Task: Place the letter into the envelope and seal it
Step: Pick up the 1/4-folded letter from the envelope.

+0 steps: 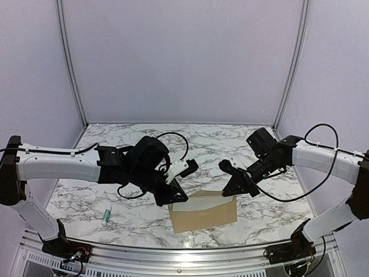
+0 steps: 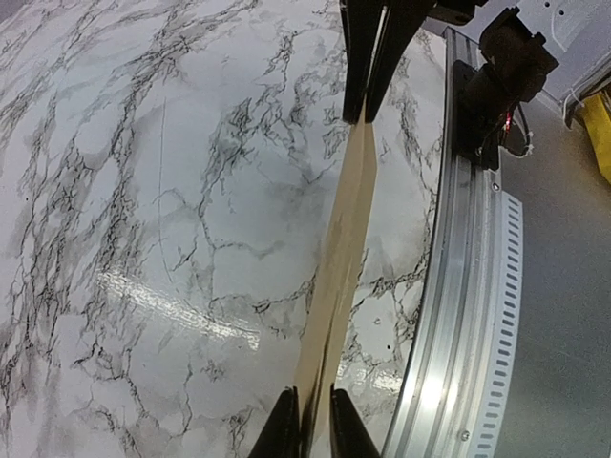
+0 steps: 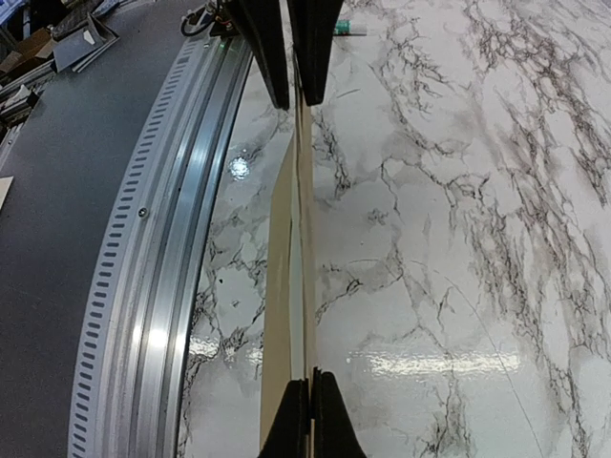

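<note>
I have the flat, rectangular tan-brown kraft paper envelope [image 1: 203,214] suspended between the two arms near the front of the white marble-patterned worktop [image 1: 115,144], close to the ribbed aluminium rail [image 2: 458,286]. The right end effector [image 3: 311,415] is pressed together on one short end, pinching the paper. The left end effector [image 2: 313,429] stands slightly spread around the other end, with a sliver of gap beside the paper, so I judge it is not gripping. This is thin, light stock with little stiffness. Held from one end only, I expect it to droop or twist, and a hard pinch would crease it. I would take it at the short edges, clear of the mouth and flap, and keep both ends supported.

The overhead camera gives me the broad brown face, a paler band along its upper edge [image 1: 207,196], and the small white glue stick with a green cap [image 1: 106,216] lying well off to the left. I cannot tell whether that band is the cream-white letter or the flap's inner side.

The wrist cameras see the envelope only edge-on, as a narrow strip. They do show its layers parting slightly along the length and how each pair of fingers sits on the paper. I cannot tell whether its lower edge touches the worktop.
</note>
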You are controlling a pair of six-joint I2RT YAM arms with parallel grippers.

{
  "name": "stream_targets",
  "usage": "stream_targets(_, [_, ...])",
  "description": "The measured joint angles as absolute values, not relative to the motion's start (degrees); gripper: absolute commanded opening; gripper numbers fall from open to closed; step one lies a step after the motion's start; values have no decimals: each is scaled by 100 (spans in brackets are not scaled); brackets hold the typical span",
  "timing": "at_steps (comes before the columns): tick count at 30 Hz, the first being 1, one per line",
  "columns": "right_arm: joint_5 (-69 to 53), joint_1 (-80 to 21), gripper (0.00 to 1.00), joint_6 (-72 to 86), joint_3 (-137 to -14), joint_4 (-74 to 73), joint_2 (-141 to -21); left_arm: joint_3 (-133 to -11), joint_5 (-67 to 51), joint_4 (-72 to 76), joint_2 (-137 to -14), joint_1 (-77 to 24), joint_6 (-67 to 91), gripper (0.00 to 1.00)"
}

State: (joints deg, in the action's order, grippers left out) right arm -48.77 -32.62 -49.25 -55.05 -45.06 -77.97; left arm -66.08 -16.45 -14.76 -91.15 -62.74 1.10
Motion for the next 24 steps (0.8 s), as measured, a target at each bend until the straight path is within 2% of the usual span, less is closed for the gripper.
stream_targets(3, [-4877,-3262,0,-4912,-5502,-4504,-7793,-6545,-1686,-1457,-9048,-6257,134,6])
stream_targets(10, [-4877,-3262,0,-4873,-5500,-4501,-7787,-6462,-1756,-1487,-9032,-6250,193,5])
stream_targets(16, [-4877,-3262,0,-4816,-5483,-4477,-7787,-6451,-1756,-1525,-8982,-6233,200,11])
stream_targets(24, [-4860,-3262,0,-4777,-5406,-4451,-7787,-6355,-1791,-1662,-8807,-6213,215,10])
